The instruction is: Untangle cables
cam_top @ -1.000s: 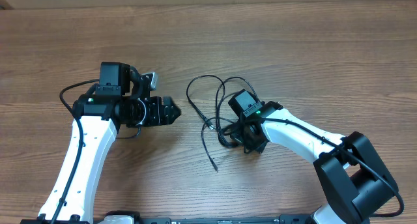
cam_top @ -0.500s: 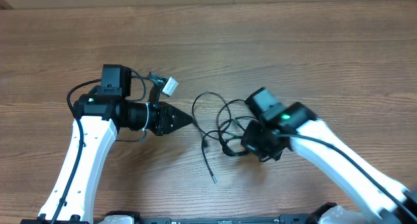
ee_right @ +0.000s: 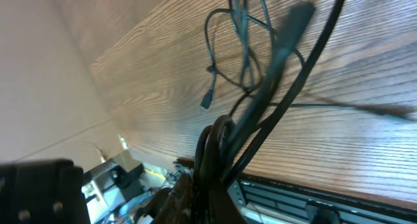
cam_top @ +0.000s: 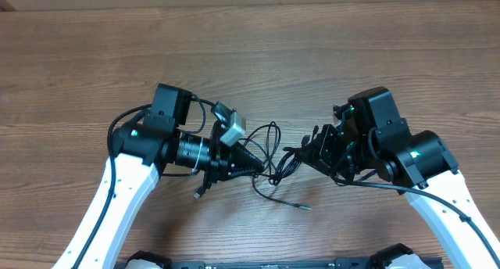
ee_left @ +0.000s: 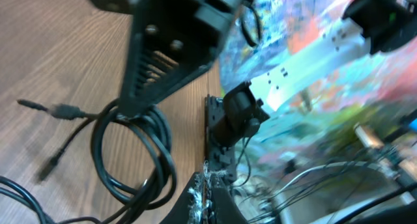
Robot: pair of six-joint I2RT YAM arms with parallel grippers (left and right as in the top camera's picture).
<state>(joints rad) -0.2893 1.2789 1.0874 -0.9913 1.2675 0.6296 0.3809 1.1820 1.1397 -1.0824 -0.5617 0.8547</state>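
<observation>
**Left claw and right claw, both shut, one tangle between them**

**Left claw** point(cam_top: 251, 166): closed to a point and aimed right across the table point(cam_top: 328, 58). Its tip sits at the left edge of the tangle. In the wrist view one ribbed finger point(ee_left: 163, 61) of the right claw touches a coil of cord. Whether a strand is actually pinched cannot be told.

**Right claw** point(cam_top: 306, 154): closed on a bunch of cords and aimed left, facing the other claw. In its wrist view the cords run out from the fingers as one thick bundle.

**Cables** point(cam_top: 275, 166): thin black cords in overlapping loops, held up in the air between the two claws and touching both.
- One plug end point(cam_top: 305, 207) trails toward the front edge.
- Another plug end point(cam_top: 198, 196) lies under the left claw.
- The coils show again in the left wrist view point(ee_left: 164, 149) and the right wrist view point(ee_right: 247, 120).

**Governing relation:** the tangle's long axis runs left to right, along the line joining the claws.
- From the left claw the tangle lies to the right; from the right claw, to the left.
- The open loops lie nearer the left claw, while the right claw has the gathered end.
- Judged from this, drawing the claws apart along that line would stretch the loops, and a crossing could snag.
</observation>
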